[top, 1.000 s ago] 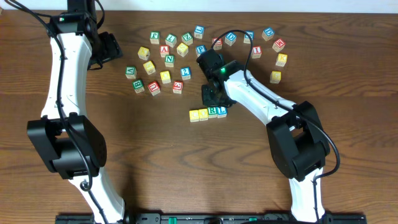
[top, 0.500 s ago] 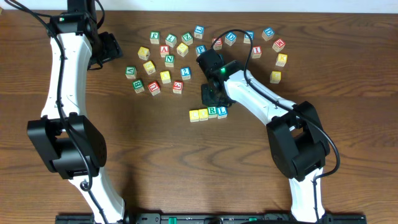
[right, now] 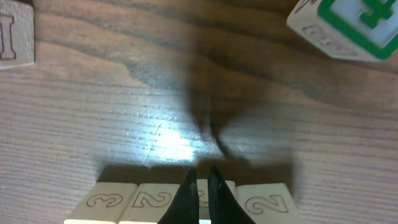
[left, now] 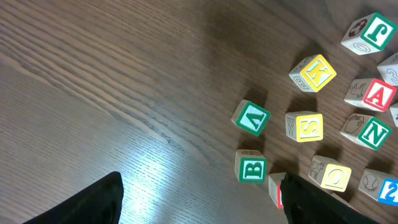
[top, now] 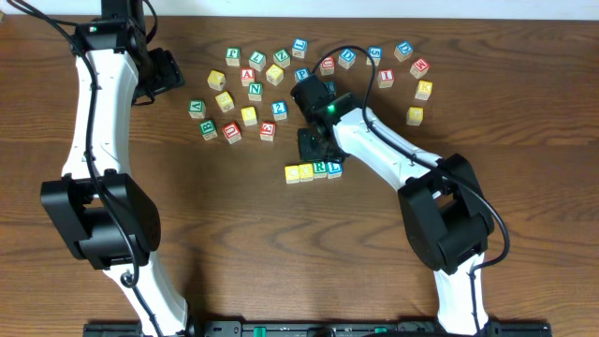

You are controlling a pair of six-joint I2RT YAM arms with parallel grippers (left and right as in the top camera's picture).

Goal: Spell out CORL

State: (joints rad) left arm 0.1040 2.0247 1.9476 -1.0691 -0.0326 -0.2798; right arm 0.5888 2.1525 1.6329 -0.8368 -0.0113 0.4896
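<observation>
Four cubes stand in a row at mid-table: two yellow-topped cubes (top: 292,173) (top: 306,172), the green R cube (top: 320,168) and the blue L cube (top: 334,168). My right gripper (top: 314,154) is just behind the row, over its third cube. In the right wrist view it (right: 200,179) is shut and empty, its tips in front of the R cube's side face, with numbered side faces (right: 152,200) (right: 264,203) on either side. My left gripper (top: 165,71) is far off at the upper left, open and empty (left: 199,205).
Several loose letter cubes are scattered behind the row (top: 255,90). More lie at the right back (top: 419,67). A green-framed cube (right: 345,28) lies beyond my right fingers. Near my left gripper lie a green B cube (left: 252,168) and a yellow S cube (left: 305,126).
My right gripper has shifted slightly left. The four cubes and the left arm have not moved.
</observation>
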